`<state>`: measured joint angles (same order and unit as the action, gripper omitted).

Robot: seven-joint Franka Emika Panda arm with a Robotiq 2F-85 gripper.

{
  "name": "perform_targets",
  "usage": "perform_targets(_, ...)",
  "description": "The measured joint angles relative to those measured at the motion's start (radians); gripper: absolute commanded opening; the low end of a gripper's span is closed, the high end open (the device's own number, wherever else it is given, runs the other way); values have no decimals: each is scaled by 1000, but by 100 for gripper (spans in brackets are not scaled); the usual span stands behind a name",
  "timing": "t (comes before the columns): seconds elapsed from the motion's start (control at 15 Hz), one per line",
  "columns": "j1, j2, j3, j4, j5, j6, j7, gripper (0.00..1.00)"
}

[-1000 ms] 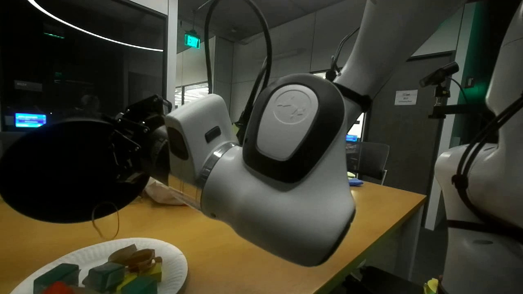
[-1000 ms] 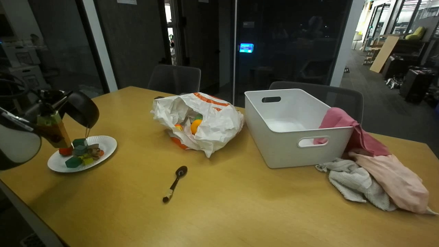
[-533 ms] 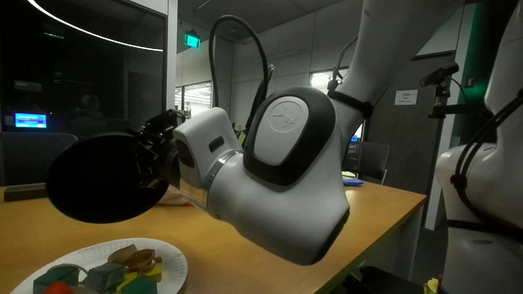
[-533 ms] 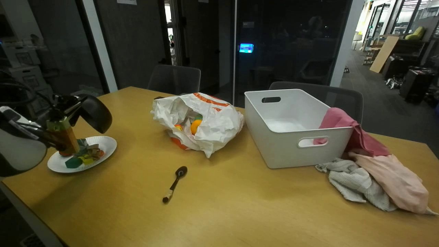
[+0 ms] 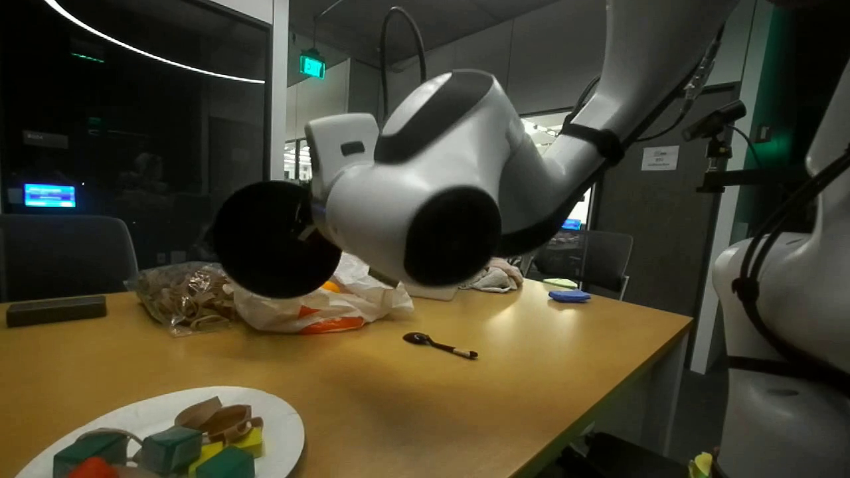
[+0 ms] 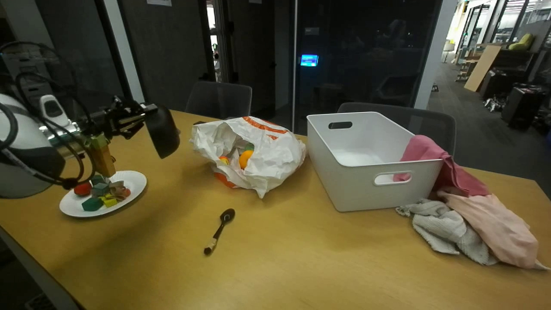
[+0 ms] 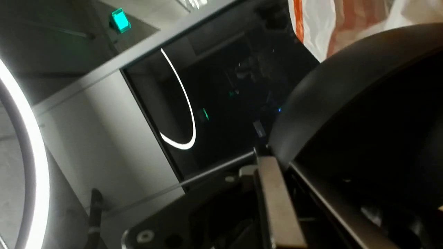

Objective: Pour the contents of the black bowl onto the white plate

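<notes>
Dark glass (image 6: 366, 51) backs a wooden table (image 6: 301, 258) where green, yellow, red and brown pieces (image 5: 171, 450) sit on the white plate (image 5: 282, 418). Fingers (image 7: 281, 207) pinch the rim of the black bowl (image 5: 275, 239), held aloft and tipped on its side, clear of the plate. Pouring appears finished, though the bowl's interior is too dark to confirm; setting the bowl down likely remains.

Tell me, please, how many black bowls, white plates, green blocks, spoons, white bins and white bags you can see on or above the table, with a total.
Black bowl: 1
White plate: 1
Green blocks: 3
Spoon: 1
White bin: 1
White bag: 1
Total: 8
</notes>
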<state>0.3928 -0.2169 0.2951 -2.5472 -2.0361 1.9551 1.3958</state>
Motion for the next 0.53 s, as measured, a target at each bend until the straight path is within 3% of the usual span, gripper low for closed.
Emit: perform_targets(0.53,-83,-118,-191,49,474,335,-382,9)
